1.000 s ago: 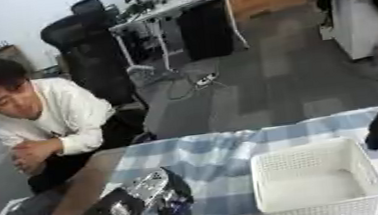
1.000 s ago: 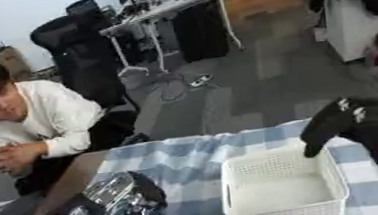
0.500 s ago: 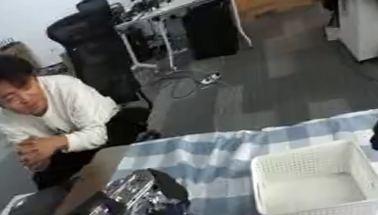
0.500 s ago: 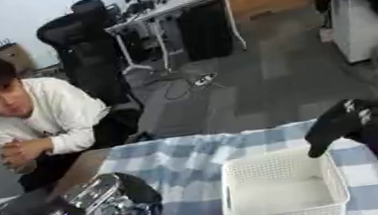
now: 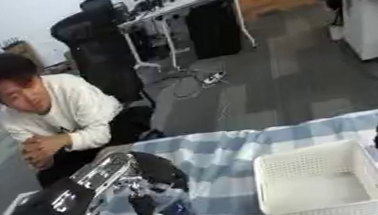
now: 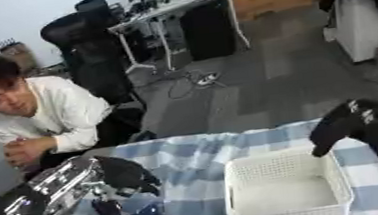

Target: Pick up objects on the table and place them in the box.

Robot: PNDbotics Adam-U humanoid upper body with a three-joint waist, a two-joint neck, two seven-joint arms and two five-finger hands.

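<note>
Left hand (image 5: 151, 176) raised over the near left part of the worktop (image 5: 219, 149), covered by a blue-and-white checked cloth; fingers curled down round a small bluish object (image 5: 170, 209), identity not discernible. White perforated box (image 5: 319, 182) standing on the worktop right of centre, nothing discernible inside. Right hand (image 6: 348, 123) raised above the box's far right corner, fingers bent downward, holding nothing, not touching the box rim.

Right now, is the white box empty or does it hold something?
Empty: inside the white box only its pale bare floor shows, and no object lies in it.
</note>
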